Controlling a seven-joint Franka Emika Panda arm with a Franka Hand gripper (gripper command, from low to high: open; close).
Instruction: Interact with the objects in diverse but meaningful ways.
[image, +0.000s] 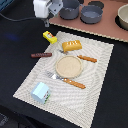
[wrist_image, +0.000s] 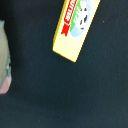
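My gripper (image: 47, 22) hangs over the black cloth at the back of the exterior view's left, just behind the small yellow packet (image: 49, 36) and apart from it. Its fingers are too small and blurred to show their state. The wrist view shows the yellow packet (wrist_image: 75, 27) with its red mark lying flat on the dark cloth, with part of a finger at the left edge. The orange ridged bread loaf (image: 72, 46) lies on the woven mat (image: 100, 75). The pale blue carton (image: 41, 92) stands at the mat's near corner. A dark grey pot (image: 91, 14) sits at the back.
A second dark pot (image: 70, 9) stands beside the first on a brown board (image: 107, 27). A round tan plate (image: 68, 66) lies mid-mat, with wooden-handled cutlery (image: 74, 83) in front of it, another piece (image: 87, 58) behind it and a dark brown bar across the mat's left edge. A bowl (image: 123, 16) is at the back right.
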